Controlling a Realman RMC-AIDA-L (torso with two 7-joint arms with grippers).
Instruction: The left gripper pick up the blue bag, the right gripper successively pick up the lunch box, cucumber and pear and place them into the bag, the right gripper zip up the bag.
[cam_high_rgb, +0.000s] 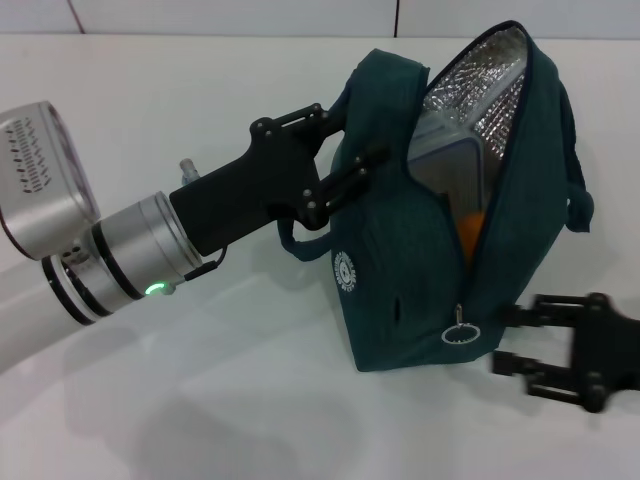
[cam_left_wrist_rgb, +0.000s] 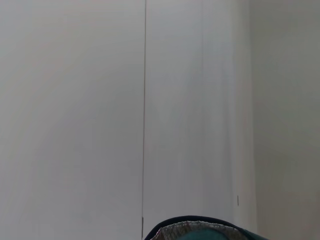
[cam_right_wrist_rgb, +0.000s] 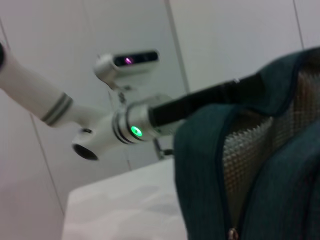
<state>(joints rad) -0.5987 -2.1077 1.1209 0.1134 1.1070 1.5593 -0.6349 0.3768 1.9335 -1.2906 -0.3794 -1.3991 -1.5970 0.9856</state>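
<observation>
So the left claw (cam_high_rgb: 365, 170) is reaching in from the left side of the head view, arm with the silver cuff and green light behind it, and its fingers are pinched on the blue bag (cam_high_rgb: 400, 290), up by the top edge where a loop handle sits. It's holding the bag upright-ish on the white table (cam_high_rgb: 200, 400), bag leaning a bit with its mouth gaping open toward the top right.

Zipper is open most of the way, silver foil lining showing inside. Down in the opening you can see the lunch box (cam_high_rgb: 445, 165), a clear-ish container with a grey rim, tucked against the left wall, and just below it a bit of orange-yellow that looks like the pear (cam_high_rgb: 472, 232). Can't spot the cucumber from here, probably buried if it's in there at all. The silver ring pull (cam_high_rgb: 460, 333) hangs at the low end of the zipper, near the bag's bottom right corner.

The right claw (cam_high_rgb: 505, 340) is moving above the table at the bottom right, fingers spread apart and pointing at the bag, tips just beside that corner and close to the ring pull but not gripping it as far as I can tell.

Right wrist view just shows the bag's open zipper edge up close with the left arm behind it.
</observation>
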